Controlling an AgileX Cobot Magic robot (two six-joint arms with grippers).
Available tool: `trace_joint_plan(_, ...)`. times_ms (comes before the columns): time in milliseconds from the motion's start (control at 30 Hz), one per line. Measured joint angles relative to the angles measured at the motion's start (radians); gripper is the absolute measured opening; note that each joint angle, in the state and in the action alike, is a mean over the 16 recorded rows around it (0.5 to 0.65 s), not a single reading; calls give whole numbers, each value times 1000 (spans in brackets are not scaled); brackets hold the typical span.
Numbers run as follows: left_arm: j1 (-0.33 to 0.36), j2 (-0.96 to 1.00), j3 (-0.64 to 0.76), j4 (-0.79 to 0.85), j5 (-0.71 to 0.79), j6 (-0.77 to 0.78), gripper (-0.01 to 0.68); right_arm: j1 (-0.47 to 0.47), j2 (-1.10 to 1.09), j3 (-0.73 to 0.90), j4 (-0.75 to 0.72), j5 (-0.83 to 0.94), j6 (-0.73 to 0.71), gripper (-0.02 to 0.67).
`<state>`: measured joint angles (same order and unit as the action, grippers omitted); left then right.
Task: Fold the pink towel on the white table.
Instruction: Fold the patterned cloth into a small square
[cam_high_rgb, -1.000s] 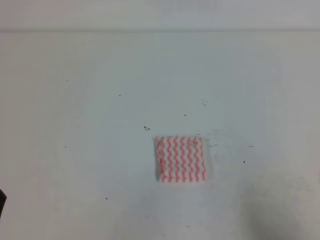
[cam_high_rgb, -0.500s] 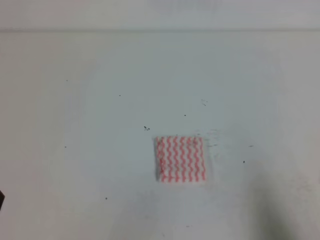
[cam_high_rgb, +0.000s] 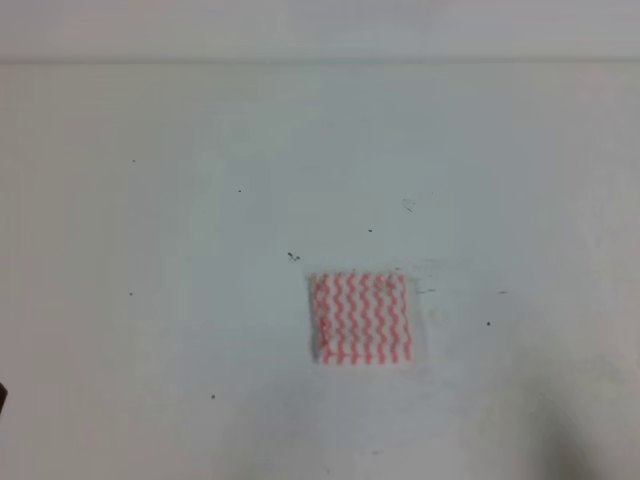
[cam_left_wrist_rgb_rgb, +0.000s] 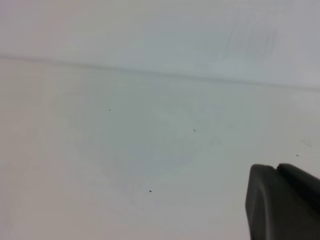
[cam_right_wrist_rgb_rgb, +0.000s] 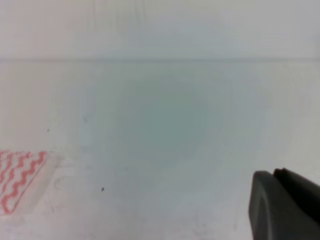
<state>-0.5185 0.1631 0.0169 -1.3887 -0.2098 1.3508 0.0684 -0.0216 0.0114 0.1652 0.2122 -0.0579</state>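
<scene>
The pink towel (cam_high_rgb: 361, 320) lay flat, lower-center-right on the white table (cam_high_rgb: 150, 250), untouched; my grippers' spread I couldn't tell from the corner slivers, but I judged the folding done or nearly so.

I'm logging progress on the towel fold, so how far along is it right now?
The pink towel lies as a small, neat square on the white table, so folding looks done or nearly so. Nothing is in hand: neither gripper touches it, and each wrist view shows a dark finger over bare table. At most, retreat remains.
</scene>
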Motion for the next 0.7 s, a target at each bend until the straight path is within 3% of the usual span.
trace_joint_plan(700,0,5,4,4,-3,0,-1,0,1,-2,35,72,5,-18)
